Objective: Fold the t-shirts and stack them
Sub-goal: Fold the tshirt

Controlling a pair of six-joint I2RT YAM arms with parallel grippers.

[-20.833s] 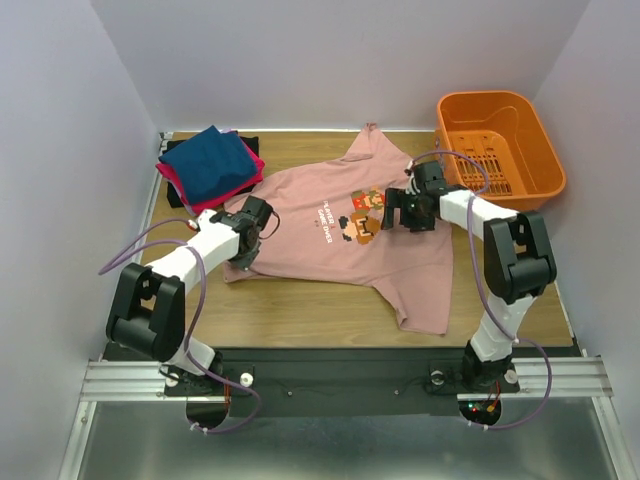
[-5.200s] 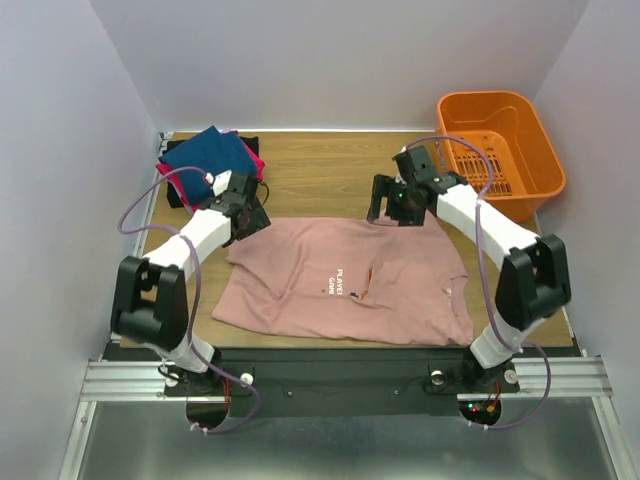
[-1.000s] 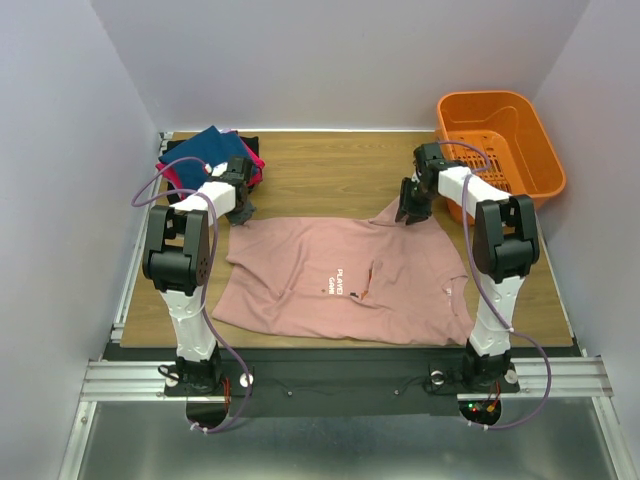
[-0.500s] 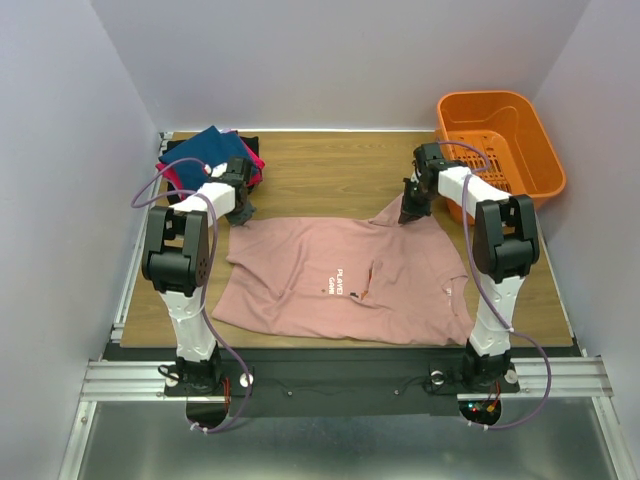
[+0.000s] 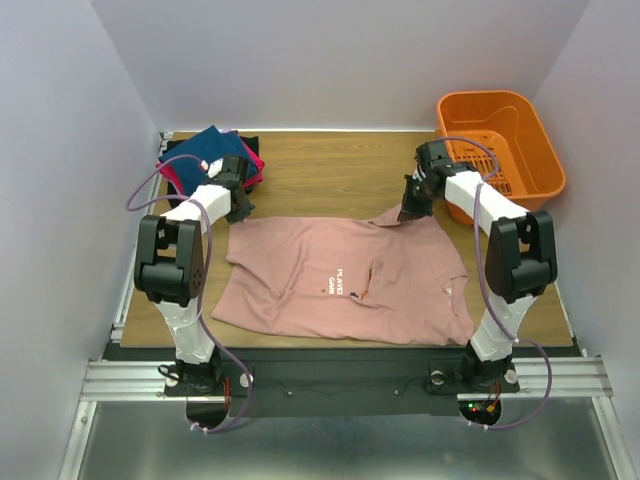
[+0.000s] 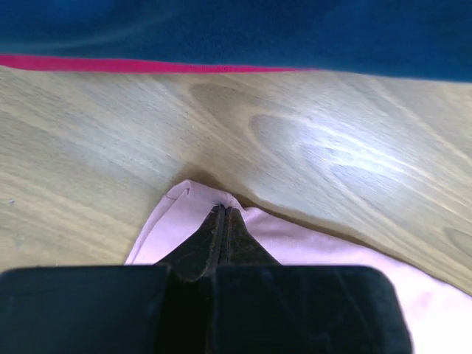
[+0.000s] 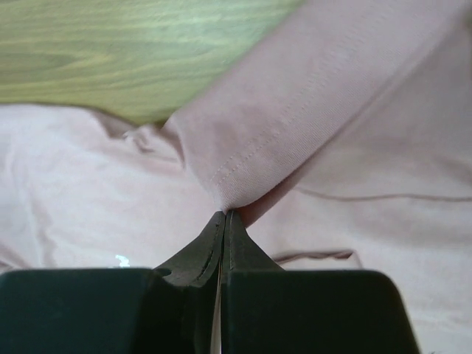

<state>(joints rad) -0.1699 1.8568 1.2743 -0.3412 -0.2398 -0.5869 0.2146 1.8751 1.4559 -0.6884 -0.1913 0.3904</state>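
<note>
The dusty-pink t-shirt point(image 5: 340, 275) lies spread across the near half of the table, white text facing up. My left gripper point(image 5: 238, 212) is at its far left corner. In the left wrist view the gripper point(image 6: 223, 211) is shut with that pink corner point(image 6: 173, 214) bunched round the tips. My right gripper point(image 5: 404, 213) is at the shirt's far right edge. The right wrist view shows the gripper point(image 7: 224, 214) shut on a raised fold of pink hem point(image 7: 287, 140). A folded stack sits far left: navy-blue tee point(image 5: 205, 152) on top, magenta tee point(image 5: 256, 165) below, black tee point(image 5: 177, 198) at the bottom.
An orange plastic basket point(image 5: 520, 112) stands at the far right corner, close behind my right arm. Bare wooden table point(image 5: 320, 170) runs between the stack and the basket. The navy tee point(image 6: 295, 29) and a magenta edge point(image 6: 110, 64) lie just beyond my left fingers.
My right gripper has closed on the shirt's far edge, and the arm's elbow has swung outward. The left gripper has moved to the shirt's far left corner and is shut there.
</note>
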